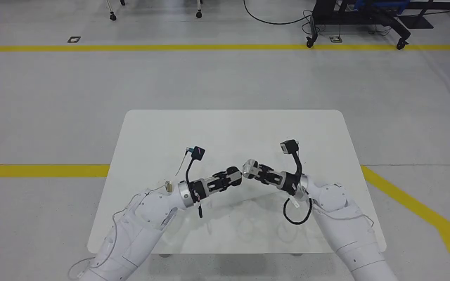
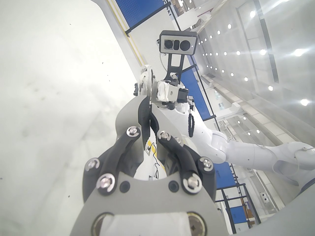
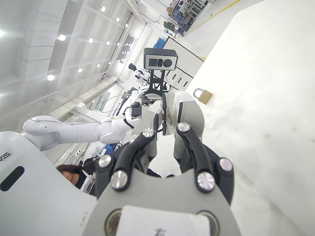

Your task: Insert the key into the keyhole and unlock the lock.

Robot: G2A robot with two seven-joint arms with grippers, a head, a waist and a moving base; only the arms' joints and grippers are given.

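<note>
The task is barely begun. The padlock (image 3: 203,95) lies closed on the surface (image 3: 258,74), untouched, with nothing in its keyhole. The right end effector (image 3: 169,120) is slightly open, with no key visible in it. The left end effector (image 2: 145,106), clenched, meets it tip to tip, apparently empty.

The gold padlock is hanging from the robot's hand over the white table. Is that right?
Not quite. The padlock is not hanging from a hand. It lies on the white table, out beyond the right gripper. The right wrist view shows it. The rest is right: the padlock is gold and the table is white.
</note>
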